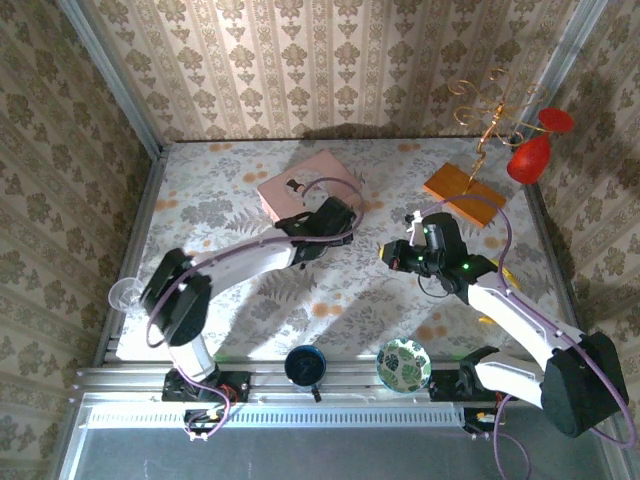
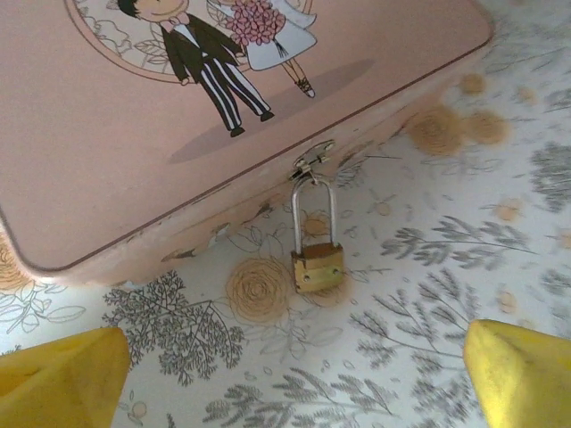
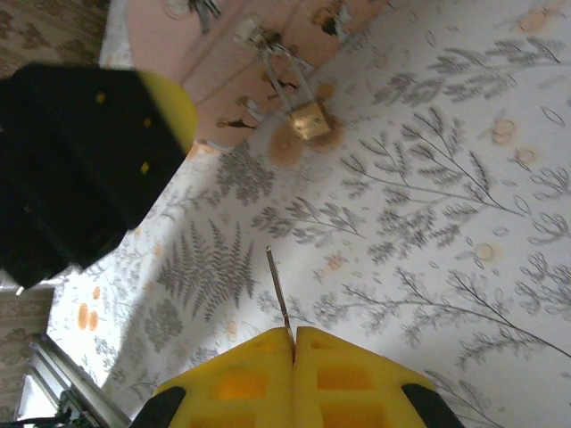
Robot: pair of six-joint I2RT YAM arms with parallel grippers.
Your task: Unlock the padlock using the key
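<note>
Padlock (image 2: 318, 266) first: its brass body lies flat on the counter (image 1: 240, 300) just in front of the box (image 1: 300, 188), with its thin shackle looped through the box's clasp (image 2: 312, 162). The floral counter spans the whole walled bay, and both arms reach over it from the near edge toward the middle. The pink box, with a cartoon bride and groom on its lid, lies toward the far side, left of centre. The left gripper (image 2: 290, 379) hovers above the counter just before the padlock, jaws wide apart with nothing between them. Its yellow fingertips (image 2: 67, 379) stand at either side of the wrist view, with the padlock beyond them. The right gripper (image 3: 293, 343) is to the right of the box, apart from the padlock and pointed toward it. Its fingers are pressed together on the key (image 3: 278, 290) — a thin silvery blade sticking out past the fingertips, edge-on to the camera. At the far right an orange board (image 1: 463, 195) carries a gold wire stand (image 1: 490, 110), with a red glass (image 1: 530, 155) beside it. Near the arm bases stand a green patterned bowl (image 1: 404, 363) and a dark blue cup (image 1: 305, 365); a clear glass (image 1: 125, 293) stands at the left edge.
</note>
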